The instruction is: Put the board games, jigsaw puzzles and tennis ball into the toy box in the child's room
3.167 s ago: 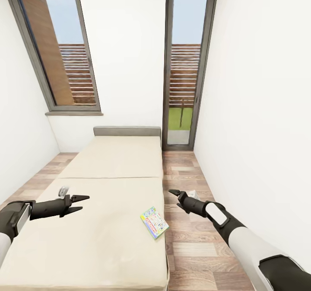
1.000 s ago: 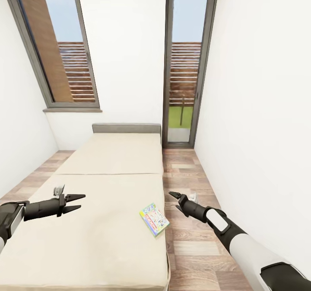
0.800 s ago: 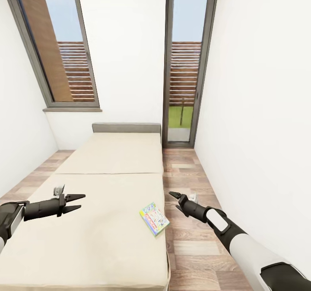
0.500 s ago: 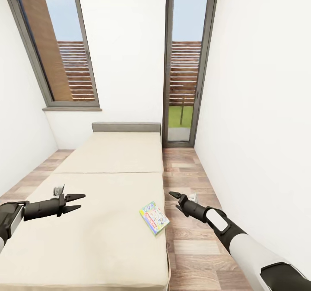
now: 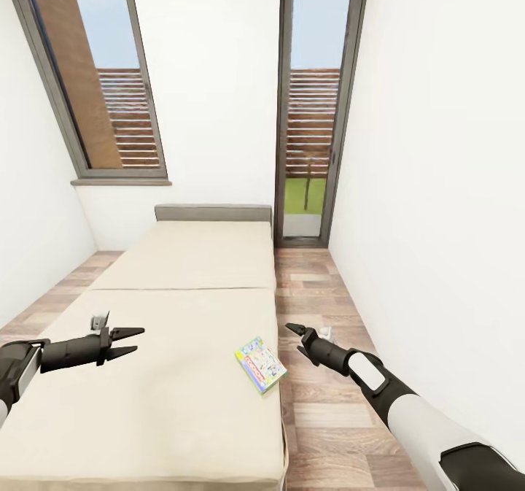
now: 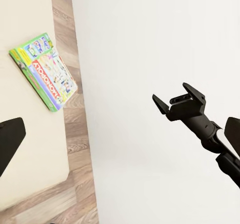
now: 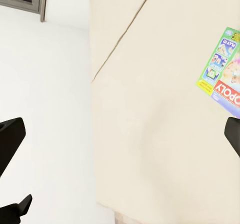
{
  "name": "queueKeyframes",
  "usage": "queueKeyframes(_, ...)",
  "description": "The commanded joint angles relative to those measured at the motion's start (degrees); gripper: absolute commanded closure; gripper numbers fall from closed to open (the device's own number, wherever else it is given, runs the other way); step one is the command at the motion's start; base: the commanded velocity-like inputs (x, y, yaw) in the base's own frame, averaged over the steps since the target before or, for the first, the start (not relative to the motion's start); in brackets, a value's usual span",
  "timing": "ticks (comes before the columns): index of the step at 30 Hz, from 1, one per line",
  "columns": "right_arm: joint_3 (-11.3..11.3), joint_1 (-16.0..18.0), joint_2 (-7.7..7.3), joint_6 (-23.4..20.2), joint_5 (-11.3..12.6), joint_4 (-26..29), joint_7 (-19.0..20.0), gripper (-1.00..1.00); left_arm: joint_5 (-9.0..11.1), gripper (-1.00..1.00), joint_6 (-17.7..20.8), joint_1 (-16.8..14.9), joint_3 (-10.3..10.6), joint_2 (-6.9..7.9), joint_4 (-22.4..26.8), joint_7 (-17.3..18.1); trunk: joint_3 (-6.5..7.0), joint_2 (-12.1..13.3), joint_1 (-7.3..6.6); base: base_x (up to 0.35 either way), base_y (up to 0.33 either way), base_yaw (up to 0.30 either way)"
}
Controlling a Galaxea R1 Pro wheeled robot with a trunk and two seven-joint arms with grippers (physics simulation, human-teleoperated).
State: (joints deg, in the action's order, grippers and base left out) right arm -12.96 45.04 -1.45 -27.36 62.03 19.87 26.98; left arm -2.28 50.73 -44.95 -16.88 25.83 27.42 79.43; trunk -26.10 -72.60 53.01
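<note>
Bed [image 5: 168, 374], wide, plain beige mattress with low grey headboard, is my landmark; everything below is placed against it.

Left pincer [image 5: 133, 338]: black, two-fingered, fingers spread wide, holding nothing, hovering above the mattress on the window side of the bed.

Green-edged flat board game box with busy printed cover [image 5: 260, 366]: lies flat on the mattress, right at the bed's edge nearest the wooden plank floor [image 5: 321, 403], corner close to the rim. The left wrist view confirms it sits almost at the mattress border [image 6: 44, 70].

Right pincer [image 5: 293, 330]: black, fingers parted, empty, hanging over the floor just off that same bed edge, near the box but apart from it.

Risks, my read:
- Box is thin and flat on a soft mattress. A straight-down pinch likely finds no edge, and the fingers could dig into the mattress instead.
- A sideways nudge from the left pincer would push it off the bed onto the floor, a far harder pick.
- Approach by the right pincer from the floor side could shove it further onto the mattress, out of easy reach.
- Both arms going for it at once risks collision over the box.
- Only one game box is visible on the bed here; the task says two, so the second is unaccounted for.
</note>
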Motion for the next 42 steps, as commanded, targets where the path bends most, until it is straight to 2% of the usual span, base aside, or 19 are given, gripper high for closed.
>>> queueKeyframes(1,-0.2,0.0,-0.04,-0.1,0.3,0.0,0.1,-1.00,-0.2,-1.00,0.6,0.0,-0.1,-0.04,0.0,0.3,-0.25,-0.5,0.23,0.000,0.000,0.000)
queueKeyframes(11,0.9,0.0,-0.05,0.7,0.3,-0.1,0.1,-1.00,-0.2,-1.00,0.6,0.0,-0.1,-0.01,0.0,0.3,-2.04,-4.5,2.42,0.000,0.000,0.000)
queueKeyframes(18,1.1,0.0,-0.05,2.3,0.3,-1.2,0.1,-1.00,-0.2,-1.00,0.6,0.0,-0.1,-0.01,0.1,0.3,-3.30,-7.3,3.96,0.000,0.000,0.000)
queueKeyframes(42,1.2,0.0,0.03,2.7,0.3,-1.3,0.1,-1.00,-0.2,-1.00,0.6,0.0,-0.1,-0.07,0.0,0.3,-7.61,-16.9,9.23,-0.067,0.000,0.000)
